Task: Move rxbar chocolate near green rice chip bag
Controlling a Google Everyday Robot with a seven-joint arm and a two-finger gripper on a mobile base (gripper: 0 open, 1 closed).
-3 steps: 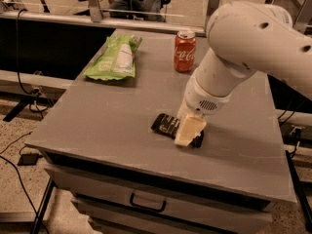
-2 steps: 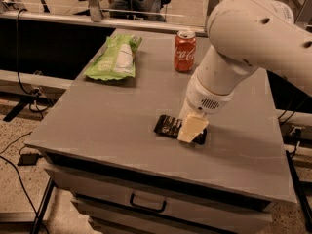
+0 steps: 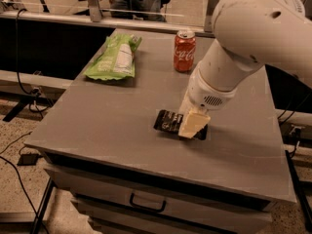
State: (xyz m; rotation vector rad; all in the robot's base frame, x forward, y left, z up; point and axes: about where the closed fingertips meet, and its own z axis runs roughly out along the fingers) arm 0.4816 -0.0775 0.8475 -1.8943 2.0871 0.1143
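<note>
The rxbar chocolate (image 3: 168,121), a flat black bar with white lettering, is held just above the grey table (image 3: 112,126) near its front middle. My gripper (image 3: 191,126) is closed on the bar's right half, covering part of it. The green rice chip bag (image 3: 115,57), a light green pouch with a white panel, lies at the table's back left, well apart from the bar.
A red soda can (image 3: 185,50) stands upright at the back middle, behind my arm (image 3: 243,43). The table has drawers with a handle (image 3: 146,204) in front. Cables lie on the floor at left. A rail and glass run behind the table.
The bar and my gripper have shifted slightly; the bar is now held in the gripper, just off the table. The bag and can have not moved.
</note>
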